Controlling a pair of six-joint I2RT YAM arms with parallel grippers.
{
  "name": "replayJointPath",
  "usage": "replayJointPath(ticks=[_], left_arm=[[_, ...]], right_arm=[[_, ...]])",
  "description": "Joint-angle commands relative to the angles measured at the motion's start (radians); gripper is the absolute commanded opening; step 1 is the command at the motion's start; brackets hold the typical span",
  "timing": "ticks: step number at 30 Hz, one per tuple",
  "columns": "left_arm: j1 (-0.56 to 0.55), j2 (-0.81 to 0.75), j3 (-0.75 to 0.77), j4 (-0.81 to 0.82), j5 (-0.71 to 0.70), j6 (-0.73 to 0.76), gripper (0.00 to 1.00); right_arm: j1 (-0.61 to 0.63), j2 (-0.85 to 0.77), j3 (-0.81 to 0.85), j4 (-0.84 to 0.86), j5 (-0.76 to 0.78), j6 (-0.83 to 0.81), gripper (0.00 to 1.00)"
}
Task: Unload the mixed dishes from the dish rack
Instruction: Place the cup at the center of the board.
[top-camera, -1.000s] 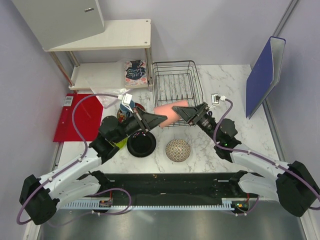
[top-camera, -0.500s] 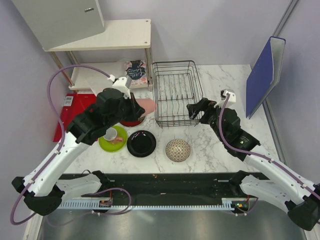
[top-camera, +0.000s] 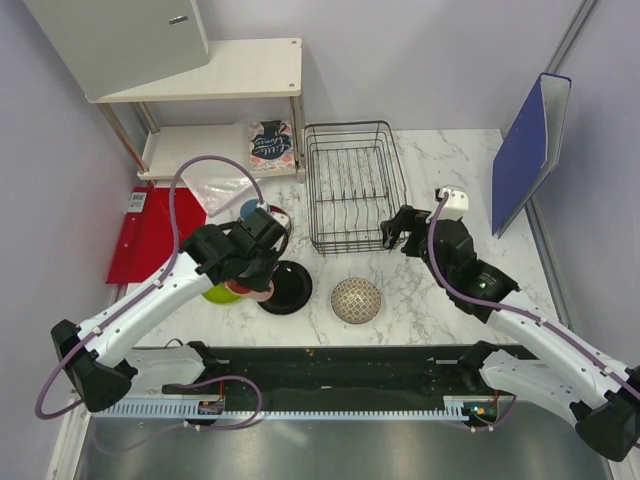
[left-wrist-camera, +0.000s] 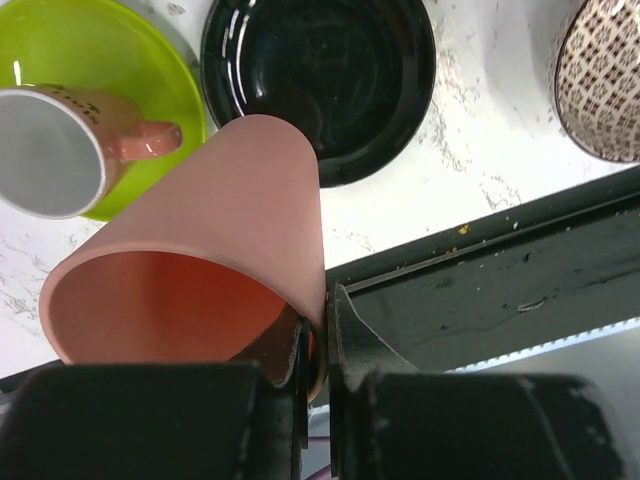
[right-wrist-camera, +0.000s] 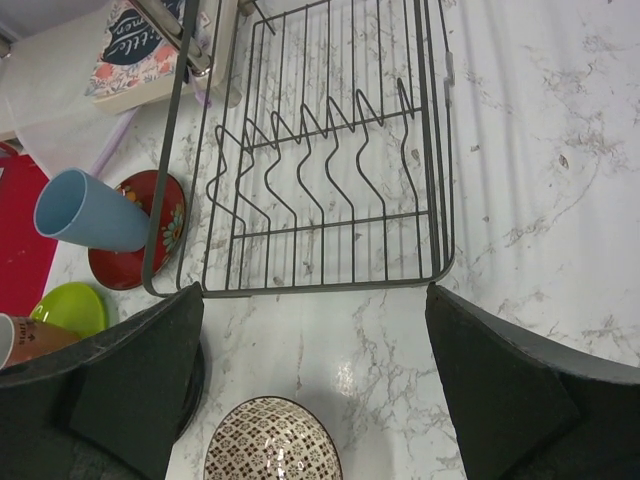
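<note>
Seven dishes, all outside the rack (right-wrist-camera: 330, 170). Top view, left to right:
- Green plate (left-wrist-camera: 110, 40) with the mug (left-wrist-camera: 60, 150) on it.
- Left gripper (left-wrist-camera: 318, 345) is pinched tight on the pink cup (left-wrist-camera: 200, 260) wall at the rim, one finger inside and one outside. The cup hangs tilted over the green plate and the black plate (left-wrist-camera: 320, 70) at its 3 o'clock.
- Blue cup (right-wrist-camera: 90, 212) on the red plate (right-wrist-camera: 150, 235), at the rack's 8 o'clock.
- Bowl (right-wrist-camera: 272, 440) at the rack's 6 o'clock.
- Right gripper (top-camera: 396, 230) has its jaws spread wide and holds nothing, at the rack's 4 o'clock corner.
</note>
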Motion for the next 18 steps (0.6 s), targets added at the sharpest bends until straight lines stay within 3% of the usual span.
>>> replayJointPath(ticks=[1, 7, 18], left_arm=[[-0.056, 0.039, 0.029, -0.007, -0.006, 0.046, 0.02], [-0.125, 0.165, 0.056, 0.033, -0.056, 0.036, 0.02], [-0.138, 0.325, 0.133, 0.116, -0.066, 0.113, 0.02]], right_arm=[[0.003, -0.007, -0.02, 0.002, -0.002, -0.009, 0.98], [0.0, -0.003, -0.045, 0.011, -0.032, 0.001, 0.98], [0.002, -0.035, -0.079, 0.024, -0.055, 0.006, 0.98]])
